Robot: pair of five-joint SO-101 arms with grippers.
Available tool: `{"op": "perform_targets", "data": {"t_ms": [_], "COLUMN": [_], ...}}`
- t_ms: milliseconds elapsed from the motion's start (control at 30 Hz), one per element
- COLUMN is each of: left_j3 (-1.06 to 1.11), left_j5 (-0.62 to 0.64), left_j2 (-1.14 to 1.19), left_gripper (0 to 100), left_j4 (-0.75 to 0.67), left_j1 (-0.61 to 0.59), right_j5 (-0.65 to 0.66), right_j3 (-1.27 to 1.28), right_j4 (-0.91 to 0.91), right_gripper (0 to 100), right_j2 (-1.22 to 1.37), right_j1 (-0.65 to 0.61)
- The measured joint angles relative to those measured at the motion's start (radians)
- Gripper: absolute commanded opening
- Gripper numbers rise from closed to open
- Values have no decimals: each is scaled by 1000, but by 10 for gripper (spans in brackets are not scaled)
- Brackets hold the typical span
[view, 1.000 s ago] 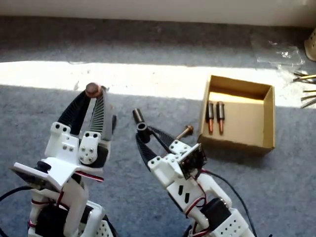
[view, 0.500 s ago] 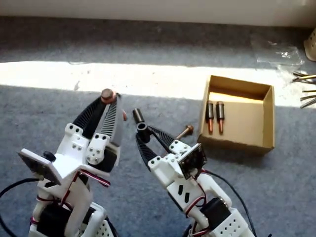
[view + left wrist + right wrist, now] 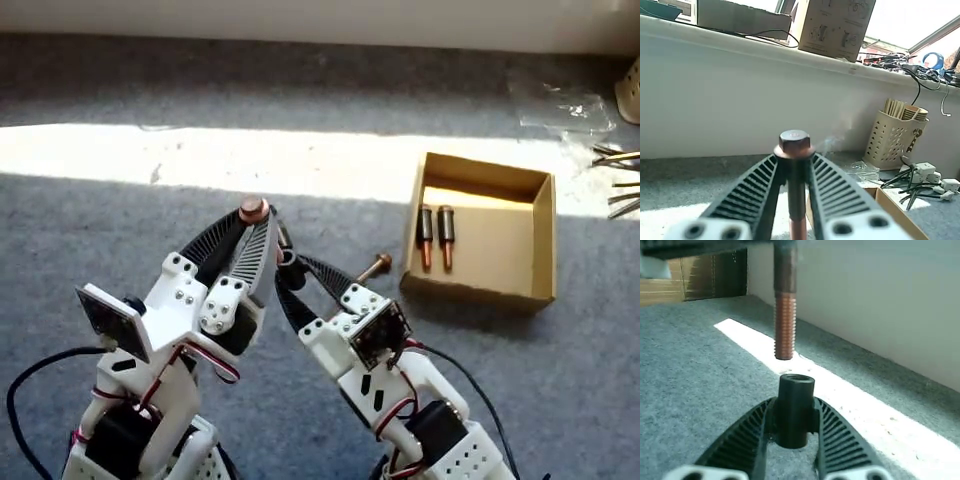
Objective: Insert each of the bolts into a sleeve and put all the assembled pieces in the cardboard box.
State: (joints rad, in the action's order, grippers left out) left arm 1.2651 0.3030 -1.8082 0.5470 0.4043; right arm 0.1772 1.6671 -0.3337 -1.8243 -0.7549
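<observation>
In the high view, we see the left pincer (image 3: 256, 216) in the centre of the frame, a little left of the middle. Its two ribbed fingers are clamped on a copper bolt (image 3: 252, 208), and the bolt's head sits on top of the fingertips. In the left wrist view the bolt stands upright between the fingers, with its shank running down between them.

The right pincer (image 3: 291, 272) is just to the right of it and slightly lower in the frame. It is closed around a black sleeve (image 3: 288, 261). In the right wrist view the open mouth of the sleeve faces the threaded end of the bolt. The two are nearly in line, with a small gap between them, so they do not touch.

The cardboard box (image 3: 545, 245) stands at the right of the frame on the grey worktop (image 3: 100, 240). Two assembled pieces (image 3: 435, 235) lie inside it side by side, near its left wall. One loose bolt (image 3: 374, 267) lies on the worktop between the right pincer and the box, close to the box's lower left corner.
</observation>
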Motion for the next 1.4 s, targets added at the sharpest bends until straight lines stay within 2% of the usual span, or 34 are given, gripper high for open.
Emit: {"op": "perform_targets", "data": {"t_ms": [467, 733, 867, 1100, 1333, 1400], "left_j3": [20, 176, 181, 181, 176, 176], "left_j5": [0, 2, 2, 2, 8, 54], "left_j2": [-3, 0, 0, 0, -12, -12], "left_gripper": [9, 8, 9, 7, 7, 7], "left_j4": [-3, -199, -221, -212, -63, -20], "left_j1": [-2, 6, 3, 3, 8, 5], "right_j5": [28, 28, 28, 28, 28, 28], "right_j3": [0, 0, 0, 0, 0, 0], "right_j4": [0, 0, 0, 0, -11, -18], "right_gripper": [5, 5, 5, 5, 5, 5], "right_j2": [0, 2, 2, 2, 3, 3], "right_j1": [0, 2, 2, 2, -2, -3]}}
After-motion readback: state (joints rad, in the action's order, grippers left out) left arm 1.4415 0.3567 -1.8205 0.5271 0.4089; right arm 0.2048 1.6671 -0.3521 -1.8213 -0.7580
